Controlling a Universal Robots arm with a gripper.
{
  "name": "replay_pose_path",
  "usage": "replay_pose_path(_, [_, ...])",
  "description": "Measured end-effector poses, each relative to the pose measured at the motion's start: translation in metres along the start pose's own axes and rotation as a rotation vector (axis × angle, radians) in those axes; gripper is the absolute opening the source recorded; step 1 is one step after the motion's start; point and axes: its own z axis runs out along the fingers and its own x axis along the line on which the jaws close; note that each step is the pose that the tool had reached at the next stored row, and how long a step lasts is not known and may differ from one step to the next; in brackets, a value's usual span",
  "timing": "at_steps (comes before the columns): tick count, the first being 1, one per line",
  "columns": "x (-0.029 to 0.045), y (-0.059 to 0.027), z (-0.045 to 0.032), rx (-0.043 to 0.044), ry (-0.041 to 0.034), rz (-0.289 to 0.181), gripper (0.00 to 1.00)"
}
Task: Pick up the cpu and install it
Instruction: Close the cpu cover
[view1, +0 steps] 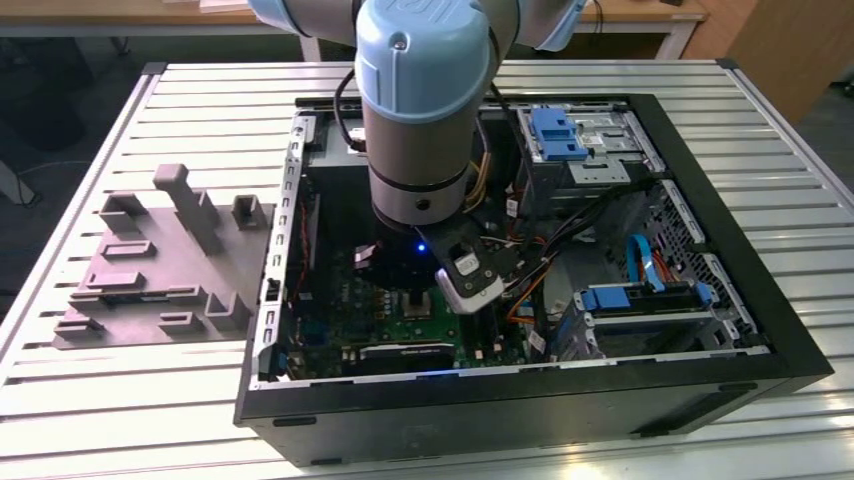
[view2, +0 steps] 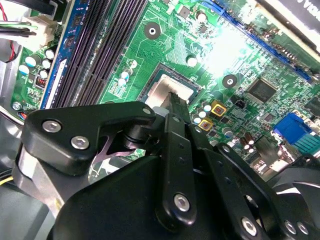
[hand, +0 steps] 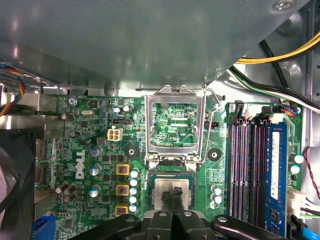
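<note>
Gripper (hand: 175, 200): closest to the lens in both wrist views, black linkages up front; jaws drawn together, tips low over the chip's top face and seemingly pressing on or just above it.
Jaw state: together, nothing pinched between; cannot tell whether tips actually touch the chip.
Cpu (hand: 170, 189): small pale silver-grey square, lying flat inside the open socket on the green board; also seen in the second wrist view (view2: 170, 92), partly behind the fingertip.
Handling, judged: very light, rigid, thin; smooth metal top likely slippery; underside contacts and socket pins fragile, so no sideways dragging, no tilt.
Hold points, judged: opposite edges only, evenly, flat; top face tolerable for gentle straight-down pressure.
Seating: appears level within the socket frame, corners not raised as far as can be seen.
Socket bracket (hand: 174, 127): metal frame swung up and open, just beside the chip, lever wire standing alongside.
Memory slots (hand: 250, 165): dark rows near the socket, to one side.
Computer case (view1: 721, 340): black, open, lying on a slatted table; arm reaching down into it.
Moulded tray (view1: 160, 270): grey, outside the case at the exterior view's left, well apart.
</note>
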Motion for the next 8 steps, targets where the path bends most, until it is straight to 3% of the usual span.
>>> replay_pose_path(8, [0.0, 0.0, 0.0, 0.0, 0.0002, 0.0, 0.11])
